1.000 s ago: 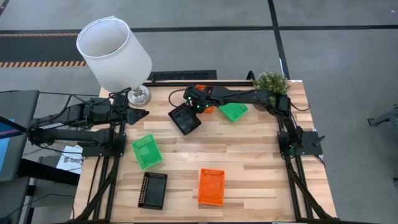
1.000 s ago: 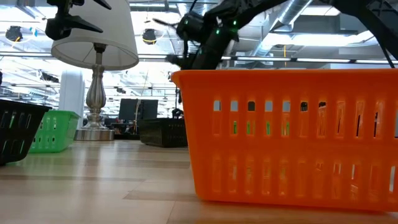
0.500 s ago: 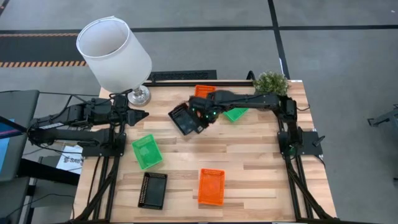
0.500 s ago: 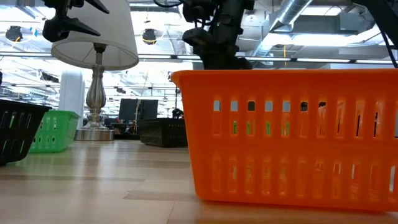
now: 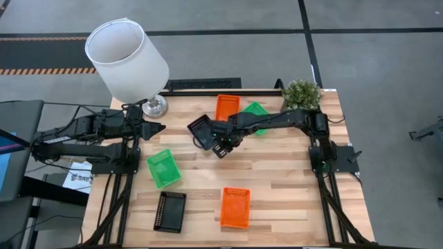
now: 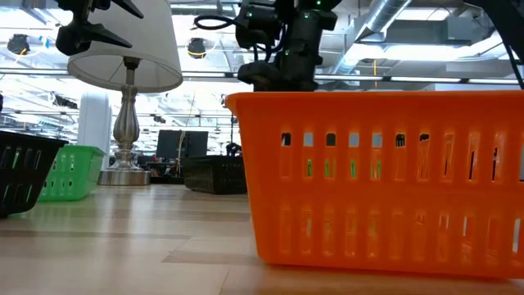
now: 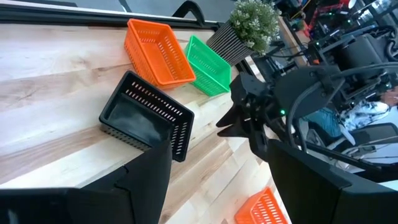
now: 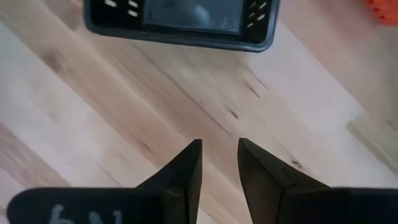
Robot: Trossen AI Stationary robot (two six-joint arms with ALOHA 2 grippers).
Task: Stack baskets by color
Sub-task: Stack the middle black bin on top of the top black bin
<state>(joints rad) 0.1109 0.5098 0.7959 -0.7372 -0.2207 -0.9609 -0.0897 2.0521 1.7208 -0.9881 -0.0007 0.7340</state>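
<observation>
Black plastic mesh basket (image 5: 200,131) with holey sides sits on the desk (image 5: 277,180) near the back, beside an orange basket (image 5: 227,106). The right gripper (image 5: 223,146) was over it before; now it has moved just past it, jaws a little apart, grasping nothing.

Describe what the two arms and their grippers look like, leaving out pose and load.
Both arms are dark, jointed, slim. The right gripper has two black tapering wedge fingers; green lights glow near its wrist. The left gripper ends in pointed black fingers. Black cables loop from the right arm.
</observation>
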